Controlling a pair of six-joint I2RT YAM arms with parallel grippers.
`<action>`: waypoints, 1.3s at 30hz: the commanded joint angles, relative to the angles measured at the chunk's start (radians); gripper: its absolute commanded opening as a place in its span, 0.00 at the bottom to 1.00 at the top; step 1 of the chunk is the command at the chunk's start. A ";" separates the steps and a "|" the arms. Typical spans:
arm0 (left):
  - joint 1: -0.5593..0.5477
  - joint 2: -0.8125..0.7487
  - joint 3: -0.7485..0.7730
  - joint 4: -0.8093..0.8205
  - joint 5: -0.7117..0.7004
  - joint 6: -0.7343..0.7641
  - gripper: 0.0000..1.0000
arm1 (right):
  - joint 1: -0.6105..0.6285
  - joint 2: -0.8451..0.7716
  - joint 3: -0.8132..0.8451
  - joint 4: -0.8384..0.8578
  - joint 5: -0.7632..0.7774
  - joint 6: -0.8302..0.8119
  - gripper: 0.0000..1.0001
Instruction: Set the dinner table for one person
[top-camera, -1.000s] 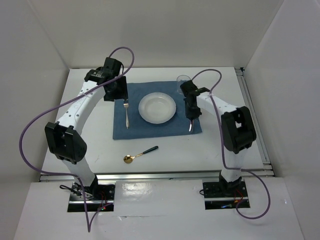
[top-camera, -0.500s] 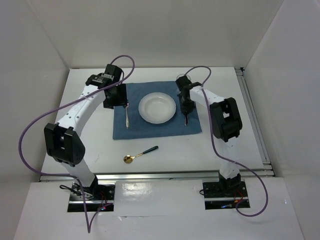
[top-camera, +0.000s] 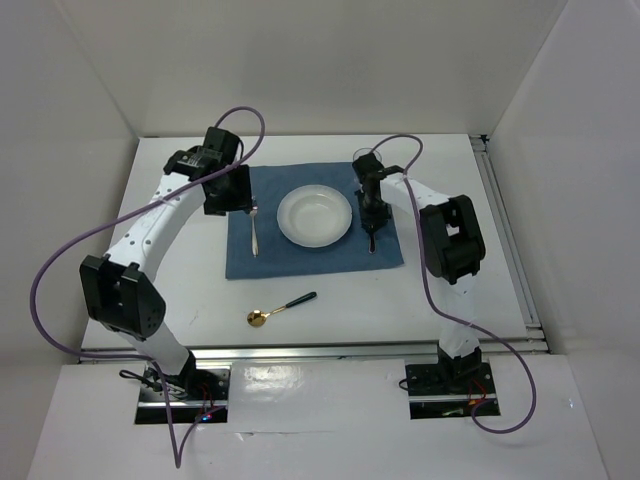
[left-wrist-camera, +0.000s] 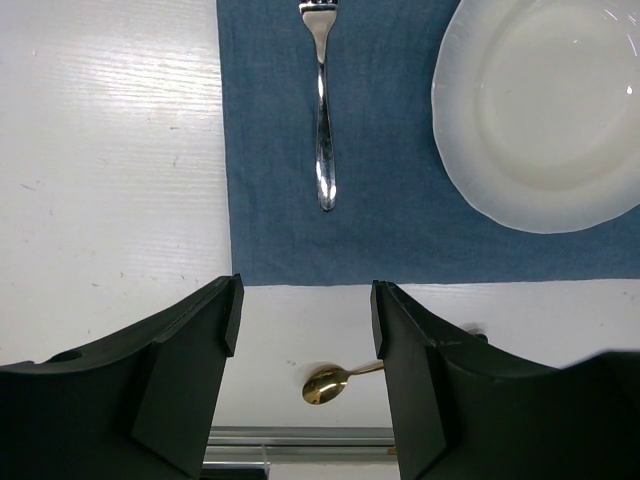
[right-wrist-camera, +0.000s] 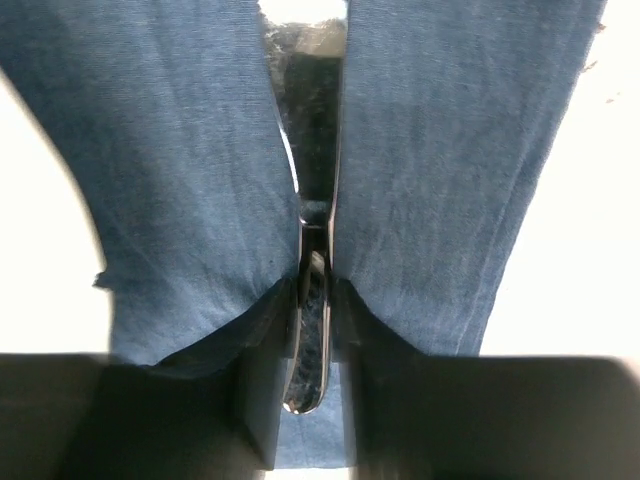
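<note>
The white surface fills the floor of the white-walled enclosure, with metal rails along its near and right edges. A blue cloth lies at its middle, somewhat toward the far edge. A white plate sits at the centre of the cloth. A silver fork lies on the cloth left of the plate, tines toward the far edge. A knife lies on the cloth right of the plate, parallel to the fork. A clear glass stands at the cloth's far right corner, partly hidden by the right arm. A gold spoon with a dark handle rests on the bare surface just beyond the cloth's near edge.

The right end effector is down at the cloth, its fingers partly open on both sides of the knife's handle. The left end effector hangs above the cloth's left edge near the fork, fingers spread, nothing between them.
</note>
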 joint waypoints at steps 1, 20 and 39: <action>-0.005 -0.050 -0.007 -0.002 0.011 -0.010 0.71 | -0.012 -0.065 -0.002 -0.039 0.058 0.041 0.52; -0.005 -0.203 -0.162 0.012 0.041 -0.052 0.69 | 0.336 -0.611 -0.355 0.091 -0.120 0.089 0.75; 0.050 -0.351 -0.285 -0.080 0.006 -0.343 0.72 | 0.627 -0.499 -0.413 0.304 -0.111 -0.272 0.83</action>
